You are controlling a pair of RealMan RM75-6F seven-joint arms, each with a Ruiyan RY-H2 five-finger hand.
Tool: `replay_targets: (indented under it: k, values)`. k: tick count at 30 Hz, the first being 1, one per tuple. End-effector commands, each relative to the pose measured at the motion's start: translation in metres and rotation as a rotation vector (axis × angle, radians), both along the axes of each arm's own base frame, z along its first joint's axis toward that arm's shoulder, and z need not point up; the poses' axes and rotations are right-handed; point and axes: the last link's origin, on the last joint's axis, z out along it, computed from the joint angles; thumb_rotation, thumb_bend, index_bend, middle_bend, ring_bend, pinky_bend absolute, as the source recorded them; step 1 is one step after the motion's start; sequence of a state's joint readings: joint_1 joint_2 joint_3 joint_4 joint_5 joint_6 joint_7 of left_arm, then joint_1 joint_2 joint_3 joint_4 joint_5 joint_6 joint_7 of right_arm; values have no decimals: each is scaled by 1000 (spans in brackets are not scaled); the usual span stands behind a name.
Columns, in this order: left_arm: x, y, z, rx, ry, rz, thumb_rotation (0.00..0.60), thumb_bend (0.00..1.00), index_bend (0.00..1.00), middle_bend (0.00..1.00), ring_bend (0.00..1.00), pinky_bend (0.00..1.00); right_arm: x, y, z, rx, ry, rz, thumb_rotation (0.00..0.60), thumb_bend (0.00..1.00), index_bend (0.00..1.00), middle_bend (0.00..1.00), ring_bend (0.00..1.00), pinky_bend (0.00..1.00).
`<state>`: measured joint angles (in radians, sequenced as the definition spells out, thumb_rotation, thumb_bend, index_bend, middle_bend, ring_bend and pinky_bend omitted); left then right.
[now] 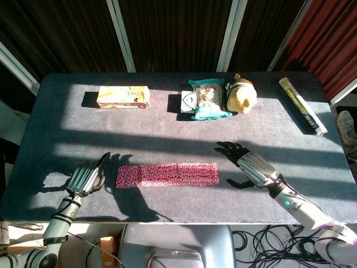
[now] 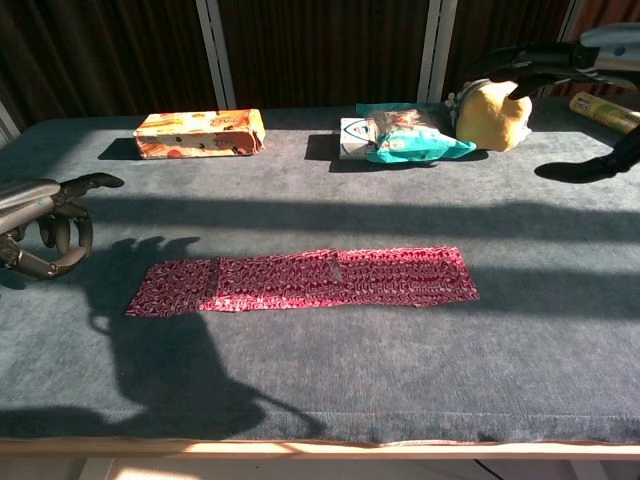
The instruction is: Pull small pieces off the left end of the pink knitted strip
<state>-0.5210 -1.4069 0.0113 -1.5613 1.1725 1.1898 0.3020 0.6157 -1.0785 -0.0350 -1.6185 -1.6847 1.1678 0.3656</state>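
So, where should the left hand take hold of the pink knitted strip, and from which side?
Probably at its left end: the pink knitted strip lies flat, lengthwise across the table, and that end is nearest the left hand. Come from the left, pinching the short edge from above, since nothing is raised to hook.

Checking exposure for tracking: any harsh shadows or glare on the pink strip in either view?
Head view: sunlight bands stripe the dark felt table; the pink knitted strip lies mostly in sunlight, unevenly lit. Chest view: the strip is partly sunlit, and the left hand casts a hard shadow beside its left end. No blur.
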Motion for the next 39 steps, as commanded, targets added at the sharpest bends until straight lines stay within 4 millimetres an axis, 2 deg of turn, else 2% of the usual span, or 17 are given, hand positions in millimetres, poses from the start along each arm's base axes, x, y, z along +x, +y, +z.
replay_targets:
  k: [1,4,11,19,32,39]
  values:
    - [-21,-29,-7,-34,96,6,600,762,329,1000,1000,930,-44,17,22,-65,61,-62,600,256,2,0,0,127]
    - [-21,-38,-17,-100,141,16,600,848,353,1000,1000,984,-56,17,22,-62,89,-91,600,256,0,0,0,127]
    - [-10,-38,-27,-160,148,52,600,951,274,1000,1000,1000,-64,14,15,-45,121,-125,600,257,0,0,0,127]
    - [11,-25,-40,-123,146,42,600,966,73,1000,1000,1000,-74,10,7,-11,155,-164,600,257,0,0,0,128]
    - [26,-25,-61,-181,213,28,600,981,71,1000,1000,1000,-81,8,8,-6,154,-190,600,257,0,0,0,127]
    - [27,-26,-67,-199,246,39,600,993,84,1000,1000,1000,-85,7,11,-7,150,-205,600,257,0,0,0,127]
